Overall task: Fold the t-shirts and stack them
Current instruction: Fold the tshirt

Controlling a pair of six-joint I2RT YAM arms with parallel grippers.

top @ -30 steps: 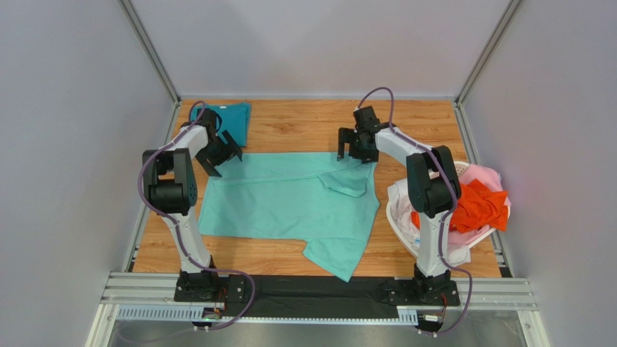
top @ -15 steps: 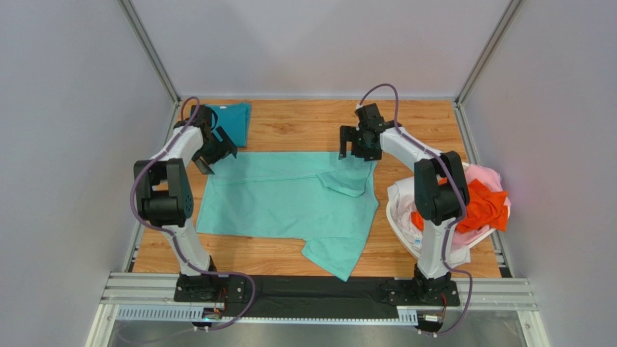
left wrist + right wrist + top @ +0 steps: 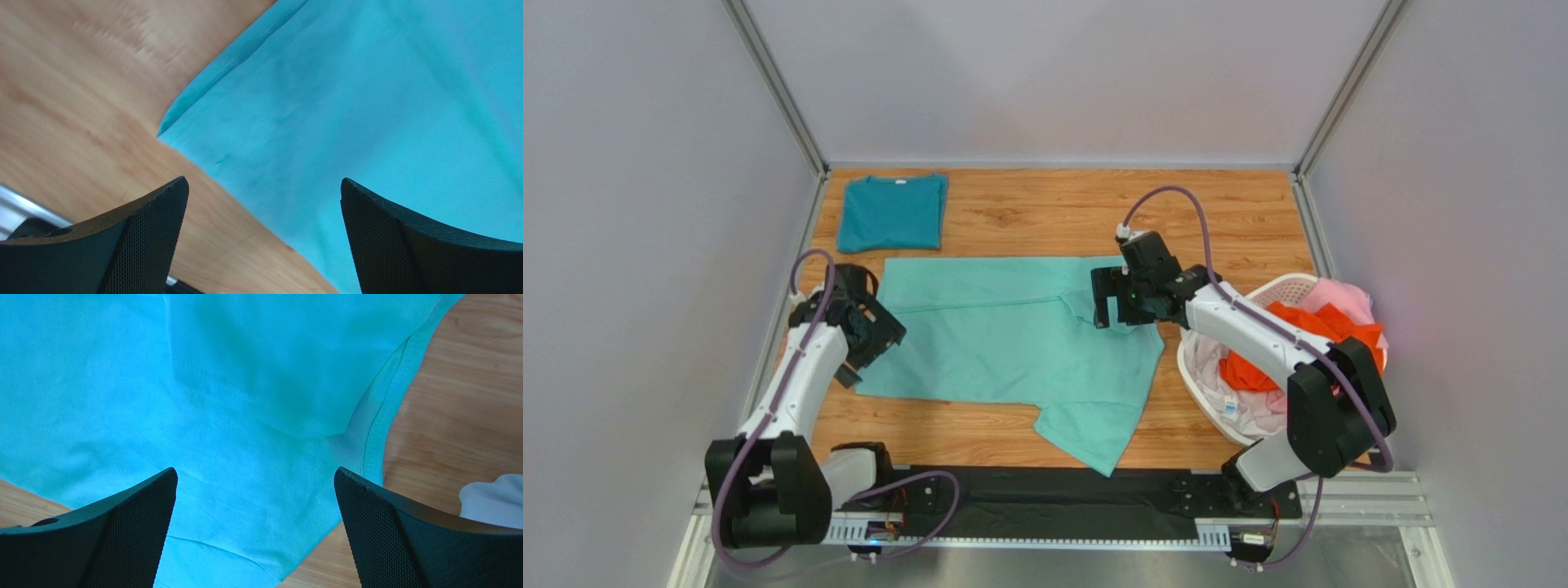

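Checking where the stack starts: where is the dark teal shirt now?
In the top view the dark teal shirt lies folded at the far left corner of the table, just beyond the spread mint shirt.

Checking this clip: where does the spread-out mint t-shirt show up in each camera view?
Top external: mint t-shirt spread flat at the table's centre.
Left wrist: fills the upper right, one corner on wood.
Right wrist: fills most of the frame, a sleeve folded over it.
Shared landmark: the wooden tabletop bordering the cloth.
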